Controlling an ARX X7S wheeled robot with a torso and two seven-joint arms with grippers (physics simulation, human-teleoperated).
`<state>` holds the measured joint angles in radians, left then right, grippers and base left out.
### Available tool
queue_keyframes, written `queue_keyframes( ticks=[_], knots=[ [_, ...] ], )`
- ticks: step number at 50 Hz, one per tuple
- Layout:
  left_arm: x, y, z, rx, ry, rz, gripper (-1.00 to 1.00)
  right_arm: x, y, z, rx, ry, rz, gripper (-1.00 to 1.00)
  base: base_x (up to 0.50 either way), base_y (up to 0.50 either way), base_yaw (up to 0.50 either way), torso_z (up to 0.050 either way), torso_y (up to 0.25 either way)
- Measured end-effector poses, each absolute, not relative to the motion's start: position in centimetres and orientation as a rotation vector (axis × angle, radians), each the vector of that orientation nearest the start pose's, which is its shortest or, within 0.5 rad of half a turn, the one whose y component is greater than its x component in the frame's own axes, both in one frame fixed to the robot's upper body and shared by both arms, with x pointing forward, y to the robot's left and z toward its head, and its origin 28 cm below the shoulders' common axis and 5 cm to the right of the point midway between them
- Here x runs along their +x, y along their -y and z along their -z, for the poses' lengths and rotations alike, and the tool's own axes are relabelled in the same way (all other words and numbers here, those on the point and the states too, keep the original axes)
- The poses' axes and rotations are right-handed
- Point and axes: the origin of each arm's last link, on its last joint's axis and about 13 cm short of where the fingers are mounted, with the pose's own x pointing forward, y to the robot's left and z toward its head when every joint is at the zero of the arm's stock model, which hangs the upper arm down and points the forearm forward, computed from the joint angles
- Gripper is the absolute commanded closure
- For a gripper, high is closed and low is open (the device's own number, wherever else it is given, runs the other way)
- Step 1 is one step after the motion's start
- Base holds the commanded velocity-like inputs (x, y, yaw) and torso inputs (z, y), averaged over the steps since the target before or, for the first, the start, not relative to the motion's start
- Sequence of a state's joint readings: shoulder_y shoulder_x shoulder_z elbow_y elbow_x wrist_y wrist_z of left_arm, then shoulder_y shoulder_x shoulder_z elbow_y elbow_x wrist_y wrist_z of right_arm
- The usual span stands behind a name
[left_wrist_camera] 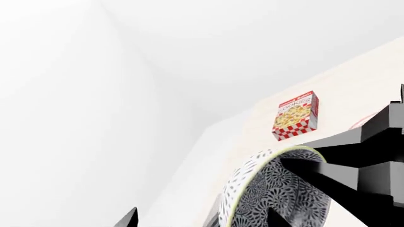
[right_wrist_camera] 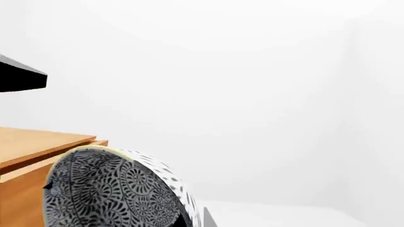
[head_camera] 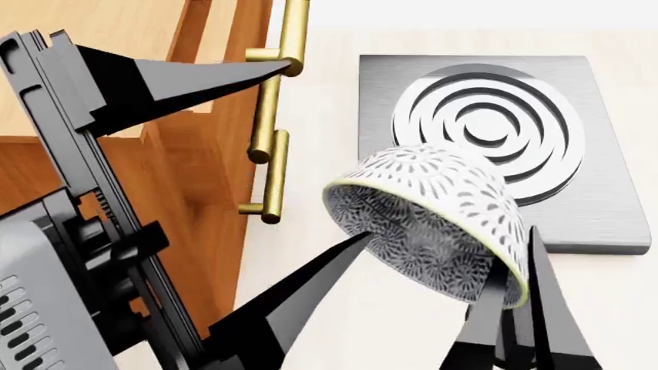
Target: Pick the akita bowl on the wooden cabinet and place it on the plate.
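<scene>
One akita bowl (head_camera: 442, 208) is in view, held off the pale counter (head_camera: 340, 116) and tipped on its side, with its patterned inside facing the left claw (head_camera: 327, 150). Two claws show.

The right claw (head_camera: 516, 254) comes up from below the bowl and is clamped on it. One thin black finger is inside the rim and one is against the speckled outer wall. The left claw is spread wide apart and grips nothing. Its lower fingertip is at the bowl's rim, on the side opposite the right claw, and its upper fingertip is well apart from the bowl, up by a handle.

One wooden cabinet (head_camera: 185, 177) stands behind the left claw, with three brass bar handles (head_camera: 270, 166) in view. One square metal stove burner (head_camera: 483, 123) with dark rings lies on the counter beyond the right claw, partly covered by the bowl.

The left wrist view shows the bowl's rim (left_wrist_camera: 271, 189) close up and, farther off, one red-checked cookie box (left_wrist_camera: 295, 116). A faint red curve beside the box may be the plate's edge, though I cannot tell.
</scene>
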<state>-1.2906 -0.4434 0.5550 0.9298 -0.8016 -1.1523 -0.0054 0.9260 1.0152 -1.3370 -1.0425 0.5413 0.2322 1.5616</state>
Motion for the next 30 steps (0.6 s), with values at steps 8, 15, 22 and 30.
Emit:
queue_keyframes(
  ticks=[8,15,22,30],
  knots=[
    [20.2,-16.3,-32.2,0.701,0.558,0.875,-1.00,14.0,9.1,-19.5,-0.120,0.570,0.185,1.00,0.00,0.00,0.00,0.000,0.000],
    [20.5,-16.1,-32.5,0.692,0.548,0.873,-1.00,14.1,9.8,-19.6,-0.127,0.561,0.245,1.00,0.00,0.00,0.00,0.000,0.001],
    [20.7,-16.1,-32.9,0.669,0.537,0.861,-1.00,14.5,10.6,-20.2,-0.177,0.554,0.284,1.00,0.00,0.00,0.00,0.000,0.000],
    [20.9,-16.2,-33.2,0.653,0.536,0.841,-1.00,14.7,11.6,-20.7,-0.248,0.545,0.316,1.00,0.00,0.00,0.00,0.000,0.000]
  ],
)
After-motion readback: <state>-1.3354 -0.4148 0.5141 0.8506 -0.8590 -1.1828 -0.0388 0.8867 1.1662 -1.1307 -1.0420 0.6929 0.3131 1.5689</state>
